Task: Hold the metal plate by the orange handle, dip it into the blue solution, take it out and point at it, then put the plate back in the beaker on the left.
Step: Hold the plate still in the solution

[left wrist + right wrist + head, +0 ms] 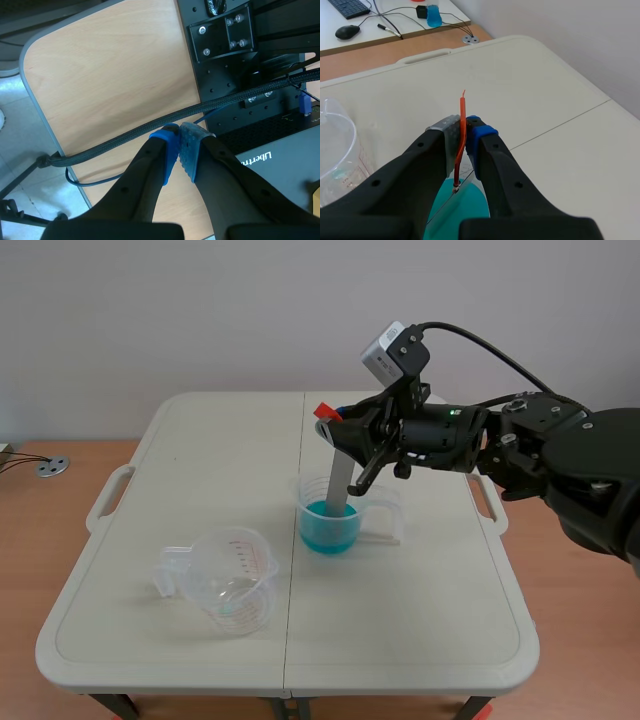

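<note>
Right now the right hand (336, 421) is clamping the orange handle (325, 410) flat between its two pads, fingers parted only by the handle's thickness. Below it the metal plate (339, 485) is hanging nearly upright, leaning a little, with its lower end sitting in the blue solution (328, 537) inside the middle beaker (352, 525). The plate's long axis is running steeply down from the hand into the liquid, so the lift out is looking like a pull almost straight up along that axis, to clear the rim without tipping the beaker. The empty beaker (235, 585) is waiting on the table (420, 590) to the left and nearer the robot. The left hand (179, 137) is sitting pressed shut on nothing, away from the table, so the right arm is clearly the nearer one.
</note>
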You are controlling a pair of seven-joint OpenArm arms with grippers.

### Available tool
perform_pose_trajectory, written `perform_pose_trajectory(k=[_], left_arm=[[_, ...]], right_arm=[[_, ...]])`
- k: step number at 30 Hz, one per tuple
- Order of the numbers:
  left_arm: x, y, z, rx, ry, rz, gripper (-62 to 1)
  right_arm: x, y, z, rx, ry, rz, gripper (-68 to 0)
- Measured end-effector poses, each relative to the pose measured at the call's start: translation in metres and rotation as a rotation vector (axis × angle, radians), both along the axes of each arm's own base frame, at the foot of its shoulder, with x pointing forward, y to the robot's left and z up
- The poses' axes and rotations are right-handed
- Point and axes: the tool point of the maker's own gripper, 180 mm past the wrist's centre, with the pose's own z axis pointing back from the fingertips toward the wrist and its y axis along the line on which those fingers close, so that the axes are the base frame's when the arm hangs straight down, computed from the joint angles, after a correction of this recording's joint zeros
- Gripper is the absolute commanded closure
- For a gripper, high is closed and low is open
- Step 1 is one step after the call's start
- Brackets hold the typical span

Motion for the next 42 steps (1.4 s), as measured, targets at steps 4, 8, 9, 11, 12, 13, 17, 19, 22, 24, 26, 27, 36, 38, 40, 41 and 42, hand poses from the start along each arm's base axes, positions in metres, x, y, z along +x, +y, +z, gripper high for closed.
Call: perform_pose_trajectory(k=[4,8,9,11,12,13,17,19,22,24,26,27,36,38,40,41,42], left_arm=[[0.000,0.000,0.000,0.000,0.000,0.000,-3.2],[0.000,0.000,0.000,0.000,0.000,0.000,-3.2],[0.000,0.000,0.000,0.000,0.000,0.000,-3.2],[0.000,0.000,0.000,0.000,0.000,0.000,-3.2],[0.000,0.000,0.000,0.000,0.000,0.000,-3.2],[0.000,0.000,0.000,0.000,0.000,0.000,-3.2],[0.000,0.000,0.000,0.000,0.000,0.000,-3.2],[0.000,0.000,0.000,0.000,0.000,0.000,-3.2],[0.000,0.000,0.000,0.000,0.000,0.000,-3.2],[0.000,0.000,0.000,0.000,0.000,0.000,-3.2],[0.000,0.000,0.000,0.000,0.000,0.000,-3.2],[0.000,0.000,0.000,0.000,0.000,0.000,-3.2],[0.000,0.000,0.000,0.000,-0.001,0.000,-3.2],[0.003,0.000,0.000,0.000,-0.006,0.000,-3.2],[0.008,0.000,0.000,0.000,-0.018,-0.001,-3.2],[0.013,0.001,-0.001,0.002,-0.028,-0.003,-3.2],[0.018,0.003,-0.001,0.007,-0.038,-0.006,-3.2]], right_arm=[[0.000,0.000,0.007,0.035,-0.021,0.007,-1.3],[0.001,-0.003,0.008,0.035,-0.022,0.000,-1.3],[0.002,-0.004,0.009,0.037,-0.023,-0.003,-1.3],[0.000,-0.003,0.011,0.041,-0.017,0.015,-1.3],[-0.002,-0.001,0.012,0.044,-0.011,0.031,-1.3],[-0.002,-0.001,0.013,0.046,-0.012,0.036,-1.3],[0.000,0.001,0.020,0.049,-0.029,0.043,-1.3],[0.002,0.002,0.024,0.050,-0.040,0.045,-1.3],[0.006,-0.001,0.031,0.043,-0.063,0.047,-1.3],[0.009,-0.005,0.037,0.035,-0.080,0.044,-1.3],[0.012,-0.008,0.043,0.029,-0.100,0.045,-1.3],[0.013,-0.008,0.046,0.028,-0.107,0.046,-1.3],[0.009,-0.004,0.071,0.032,-0.180,0.087,-1.3],[0.008,-0.003,0.074,0.033,-0.190,0.092,-1.3],[0.007,-0.004,0.077,0.032,-0.200,0.097,-1.3],[0.007,-0.004,0.079,0.030,-0.204,0.099,-1.3],[0.007,-0.005,0.080,0.028,-0.209,0.100,-1.3]])
